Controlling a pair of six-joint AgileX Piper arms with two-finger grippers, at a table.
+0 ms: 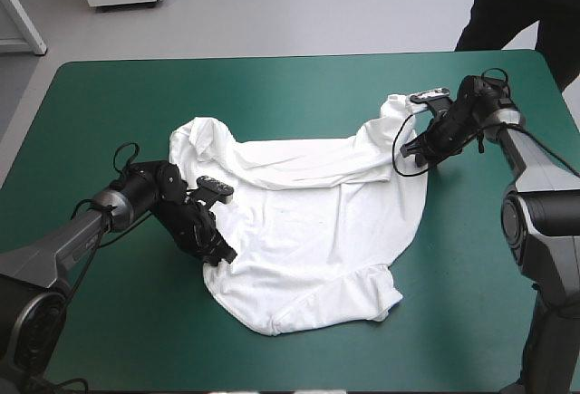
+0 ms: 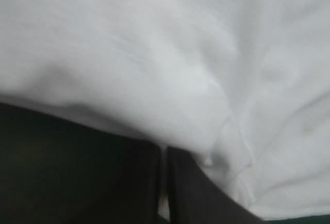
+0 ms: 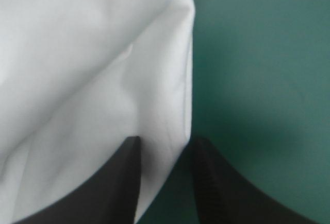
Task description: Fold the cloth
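White T-shirt (image 1: 308, 222) is laid out at desk centre, spread but rumpled. A bunched sleeve is seen at its 11 o'clock, another bunched part at 1 o'clock, and a rounded fold at 5 o'clock. A creased ridge is run across the upper half.

Left claw (image 1: 220, 255) is placed at the shirt's 8 o'clock edge, tip down on the cloth. In the left wrist view the T-shirt (image 2: 154, 54) is seen as a white field ahead of the left claw (image 2: 164, 183). The 2 black fingers (image 2: 142, 188) are pressed almost together, and a thin strip of white cloth is pinched in the slit.

Right claw (image 1: 405, 151) is set at the shirt's 2 o'clock edge, just below the bunched part. In the right wrist view the right claw (image 3: 165, 154) is held part open, with a clear gap between the 2 fingers (image 3: 121, 183). The side edge of the T-shirt (image 3: 77, 69) is run into that gap and nothing is gripped. Teal-green cover (image 3: 258, 80) is seen beside that edge.

The desk (image 1: 118, 113) is seen around the shirt on all sides.

Left arm is brought in from the 8 o'clock corner, low over the desk, wrist angled down toward 4 o'clock. Right arm is brought up the 3 o'clock side, bent at the elbow, wrist turned toward 8 o'clock.
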